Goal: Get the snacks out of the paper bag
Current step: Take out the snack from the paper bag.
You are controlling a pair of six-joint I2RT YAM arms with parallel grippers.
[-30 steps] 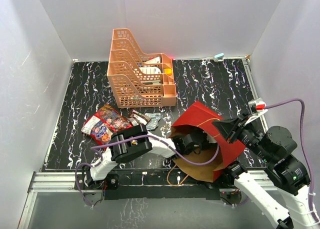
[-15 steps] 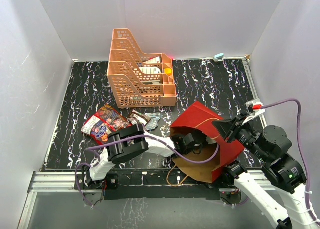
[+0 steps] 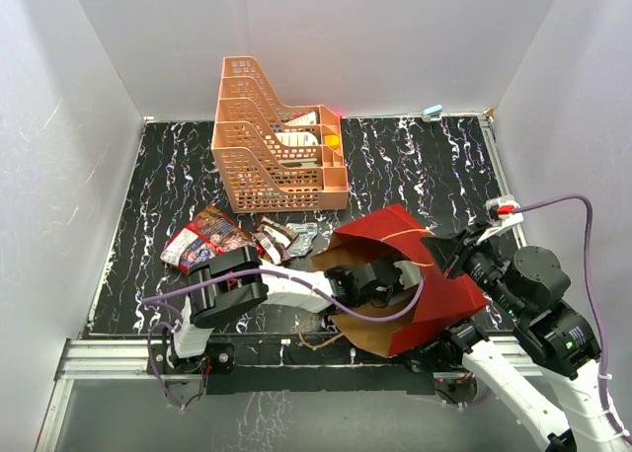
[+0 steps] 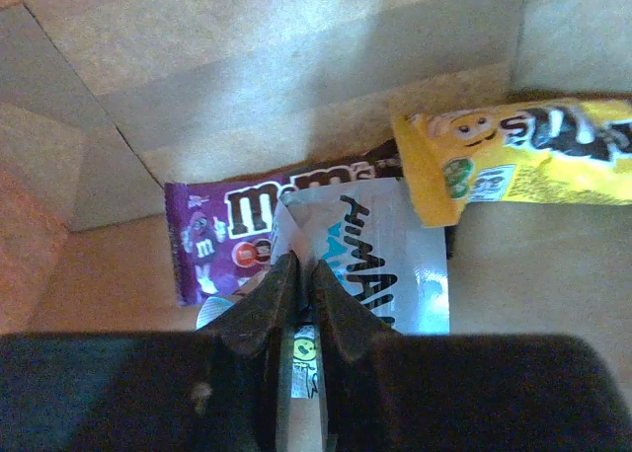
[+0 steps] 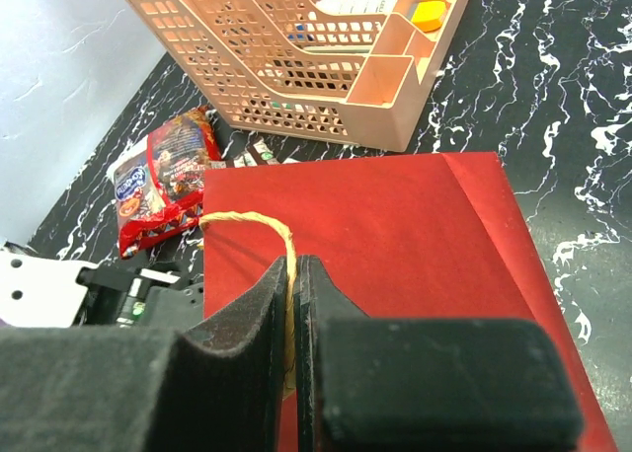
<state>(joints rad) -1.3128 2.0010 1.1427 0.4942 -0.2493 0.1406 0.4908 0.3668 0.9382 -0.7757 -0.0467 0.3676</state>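
Observation:
The paper bag [image 3: 439, 292], dark red outside and brown inside, lies on its side with its mouth facing left. My left gripper [image 4: 302, 270] is deep inside it, shut on the edge of a silver packet [image 4: 390, 269]. A purple packet [image 4: 212, 237] and a yellow packet [image 4: 523, 154] lie beside it on the bag's floor. My right gripper [image 5: 293, 266] is shut on the bag's cord handle [image 5: 265, 222] above the red side [image 5: 395, 235]. A large red snack bag [image 3: 200, 245] and small wrappers [image 3: 281, 237] lie on the table left of the bag.
An orange lattice tray rack [image 3: 267, 151] with items in it stands at the back centre. The black marbled table [image 3: 415, 161] is walled in white on three sides. A purple cable [image 3: 578, 210] loops over the right arm.
My left jaws have closed on the silver packet inside the bag. The bag has tipped and slid a little to the left, its mouth lower and wider.

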